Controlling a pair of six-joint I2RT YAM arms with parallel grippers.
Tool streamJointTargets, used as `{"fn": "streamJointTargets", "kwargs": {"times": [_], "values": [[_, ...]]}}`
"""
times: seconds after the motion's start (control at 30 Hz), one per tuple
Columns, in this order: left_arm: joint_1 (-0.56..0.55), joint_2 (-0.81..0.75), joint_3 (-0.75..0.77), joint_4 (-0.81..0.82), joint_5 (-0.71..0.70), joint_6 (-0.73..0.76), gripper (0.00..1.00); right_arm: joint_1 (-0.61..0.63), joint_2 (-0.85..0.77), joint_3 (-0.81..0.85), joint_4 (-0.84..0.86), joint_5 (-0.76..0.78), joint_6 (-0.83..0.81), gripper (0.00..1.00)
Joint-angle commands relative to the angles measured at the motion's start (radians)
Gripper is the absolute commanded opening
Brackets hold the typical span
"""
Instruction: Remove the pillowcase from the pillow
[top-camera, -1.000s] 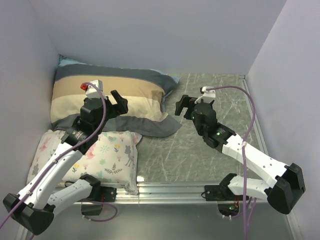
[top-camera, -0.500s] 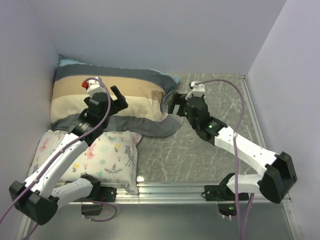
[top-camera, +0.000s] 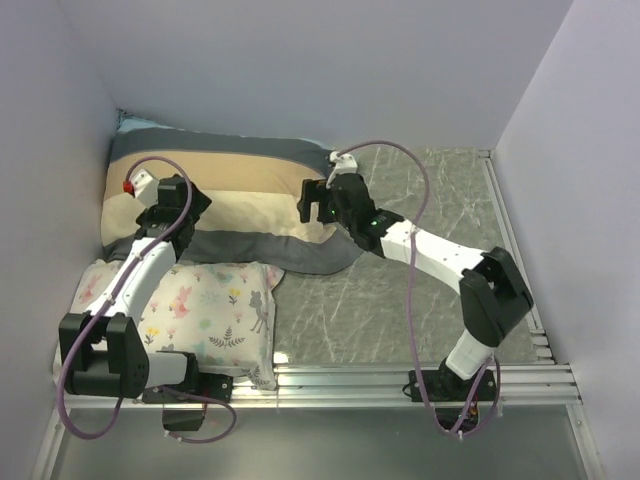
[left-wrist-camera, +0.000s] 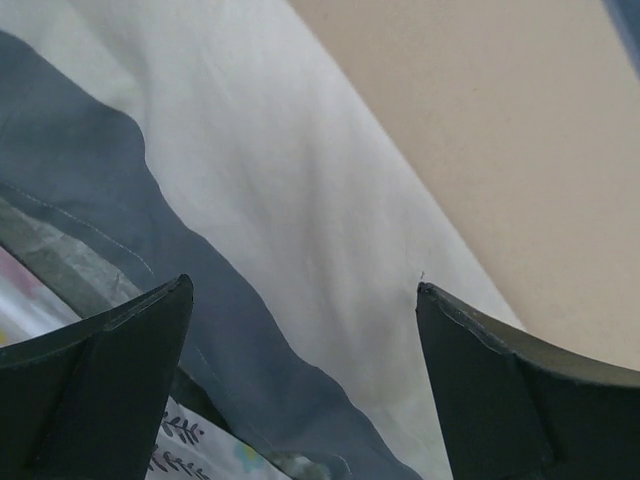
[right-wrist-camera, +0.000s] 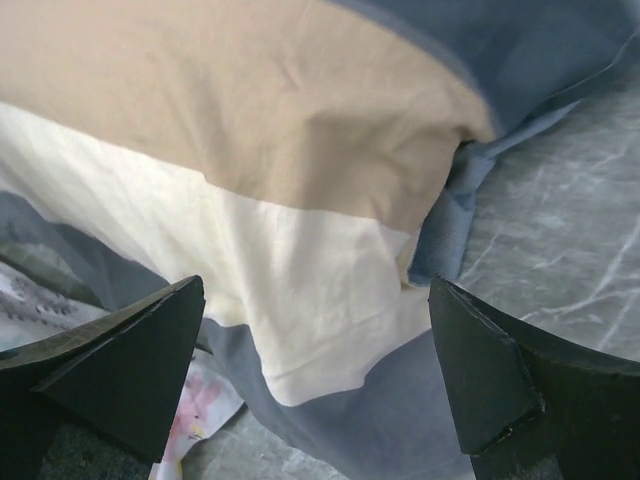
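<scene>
Spread wide on both the left gripper (left-wrist-camera: 302, 290) and the right gripper (right-wrist-camera: 316, 285), clamped on nothing, poised over the striped pillowcase (top-camera: 230, 190). Reaching step, seemingly; no hold yet. Next, likely: closing on loose cloth at one end, pinning the other. From the right wrist, the blue folded edge by the table (right-wrist-camera: 560, 200); from overhead, the bundle in the far left corner, pillow hidden inside, touching a printed cushion (top-camera: 215, 305).

Floral-print pillow (top-camera: 215, 310) on marble tabletop (top-camera: 350, 310)
</scene>
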Motion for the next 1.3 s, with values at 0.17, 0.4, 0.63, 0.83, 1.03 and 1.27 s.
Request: {"fn": "streamJointTargets", "kwargs": {"times": [0.17,0.4,0.63,0.83,1.03,1.27], "values": [[0.006,0.024,-0.071,0.17,0.033,-0.036,0.99,0.043,0.164,0.031,0.058,-0.032,-0.005,0.98],[0.006,0.167,-0.048,0.269,0.039,-0.005,0.69,0.046,0.233,0.041,0.044,-0.042,0.021,0.74],[-0.034,0.208,0.047,0.264,0.032,0.078,0.01,0.043,0.109,0.106,-0.079,-0.014,0.009,0.0],[-0.214,0.26,0.255,0.189,-0.109,0.26,0.0,0.043,-0.116,0.1,-0.122,0.0,0.003,0.0],[-0.313,0.349,0.495,0.082,-0.142,0.368,0.01,0.045,-0.314,0.207,-0.212,-0.012,-0.032,0.0],[-0.355,0.305,0.589,0.003,0.011,0.424,0.51,0.043,-0.396,0.288,-0.275,-0.008,-0.071,0.0]]}}
